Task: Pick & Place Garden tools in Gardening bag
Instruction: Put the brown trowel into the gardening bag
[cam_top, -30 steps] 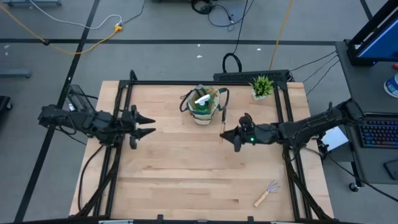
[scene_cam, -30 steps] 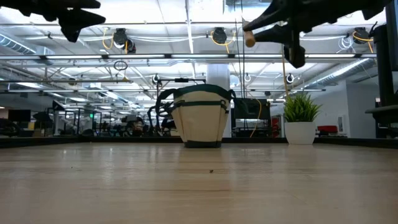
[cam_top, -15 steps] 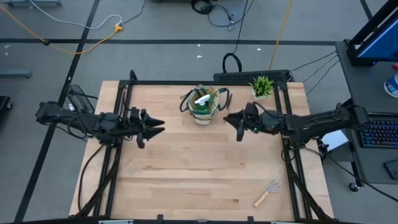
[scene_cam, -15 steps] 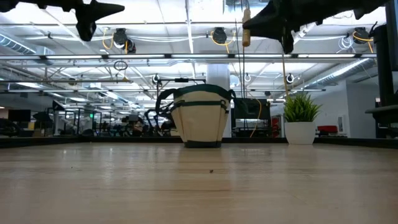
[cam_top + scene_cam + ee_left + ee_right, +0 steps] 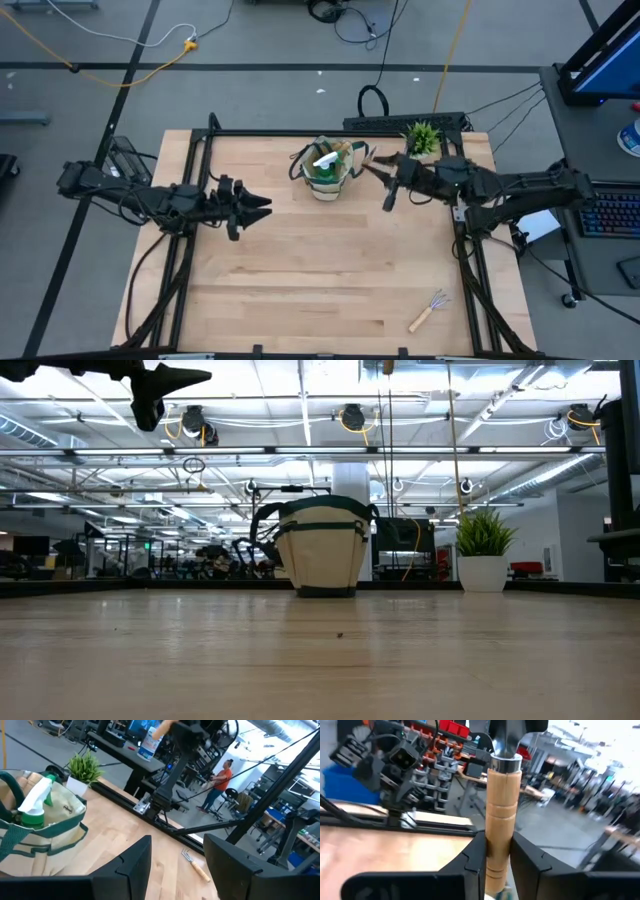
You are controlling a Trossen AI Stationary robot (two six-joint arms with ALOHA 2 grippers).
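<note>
Wooden-handled trowel [image 5: 502,810] was pinched between the right gripper [image 5: 385,188] fingers, carried high just beside the gardening bag [image 5: 327,170] at the table's far edge. Spray bottle [image 5: 37,797] sat inside the bag already. Hand rake [image 5: 428,310] lay near the front right corner, well apart. Left gripper [image 5: 252,207] hovered mid-table, jaws parted, empty. Best approach, I judged: centre the trowel over the bag mouth, clear of the loop handles, lower, then release.

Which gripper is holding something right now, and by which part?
The right gripper clamps a trowel by its wooden handle. The left gripper is open and empty.
</note>
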